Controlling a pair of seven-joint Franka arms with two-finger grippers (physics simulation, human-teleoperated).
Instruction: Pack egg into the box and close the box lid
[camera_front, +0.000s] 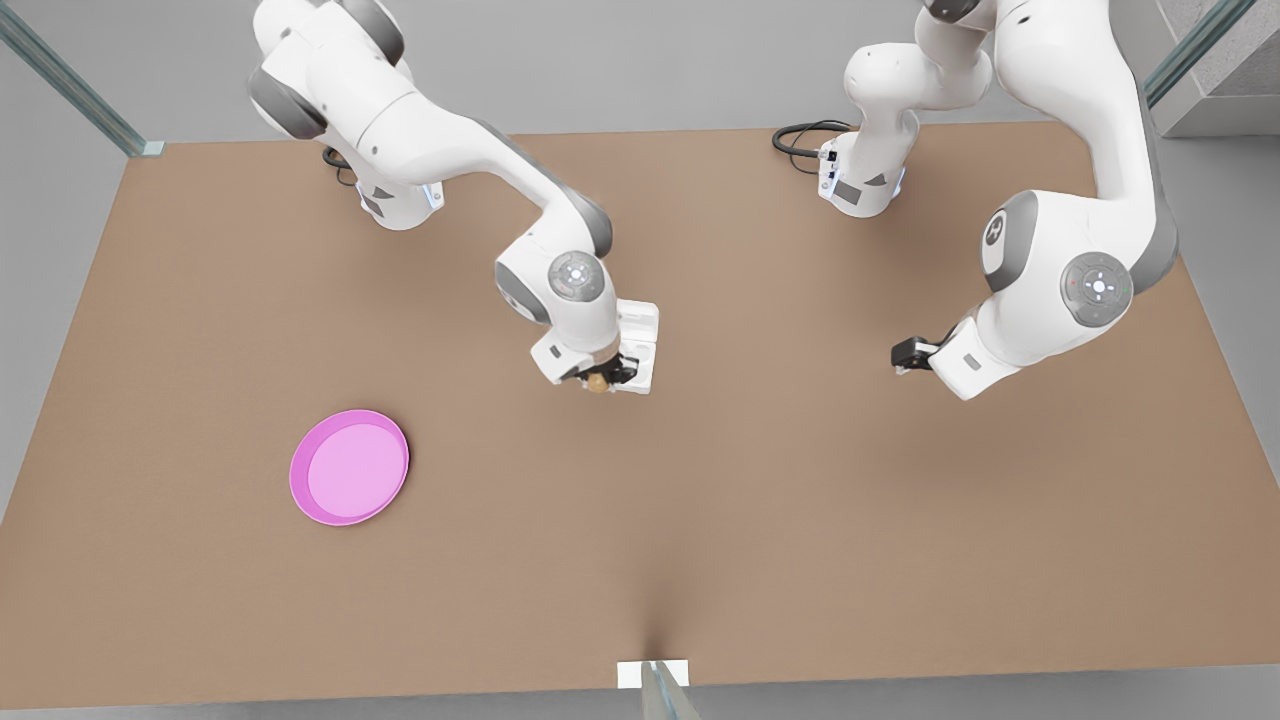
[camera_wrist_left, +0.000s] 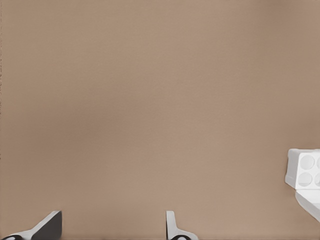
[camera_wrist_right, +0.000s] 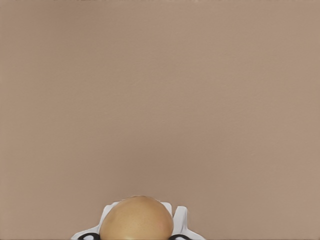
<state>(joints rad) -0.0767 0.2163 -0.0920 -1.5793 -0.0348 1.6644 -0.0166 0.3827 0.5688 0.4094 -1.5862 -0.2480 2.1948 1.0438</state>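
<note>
Egg (camera_front: 598, 383) sits clamped in the right gripper (camera_front: 603, 380), just over the near edge of the box (camera_front: 640, 345). It should slide over one round cup, go down slowly, then let go. Left gripper (camera_front: 905, 355) waits well apart, fingers (camera_wrist_left: 47, 226) spread.
</note>
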